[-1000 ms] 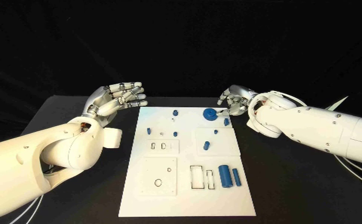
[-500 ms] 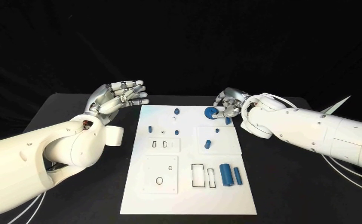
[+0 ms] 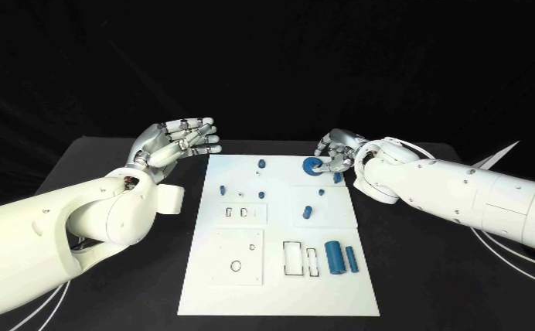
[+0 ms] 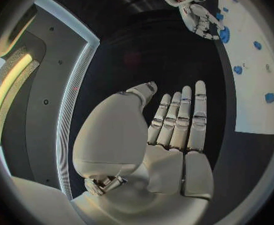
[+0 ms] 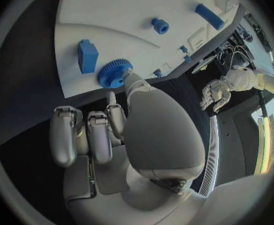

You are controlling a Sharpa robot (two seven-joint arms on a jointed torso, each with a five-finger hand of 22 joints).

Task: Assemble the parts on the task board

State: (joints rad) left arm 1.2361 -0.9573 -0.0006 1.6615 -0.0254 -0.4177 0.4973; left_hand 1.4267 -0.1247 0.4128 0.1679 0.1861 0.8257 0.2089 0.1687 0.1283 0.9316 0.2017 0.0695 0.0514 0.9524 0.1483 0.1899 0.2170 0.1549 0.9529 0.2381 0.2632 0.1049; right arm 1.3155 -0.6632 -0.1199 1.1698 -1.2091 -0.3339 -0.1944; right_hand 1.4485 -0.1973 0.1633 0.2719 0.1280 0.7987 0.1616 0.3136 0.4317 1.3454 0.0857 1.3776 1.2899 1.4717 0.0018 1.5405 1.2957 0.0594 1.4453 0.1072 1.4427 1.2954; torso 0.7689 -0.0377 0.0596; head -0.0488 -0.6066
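Right hand at the gear
I see my right hand (image 3: 338, 152) touching the round blue toothed gear (image 3: 312, 165), grip unclear; left hand (image 3: 175, 142) hovers spread, holding nothing.

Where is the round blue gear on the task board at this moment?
In the head view the blue gear lies near the far right corner of the task board, directly at the fingertips of the right hand, with a small blue block just beside it.

Head cam looks down at the task board (image 3: 279, 269) from above. Wrist cams sit close behind each palm; all share the board's far end.
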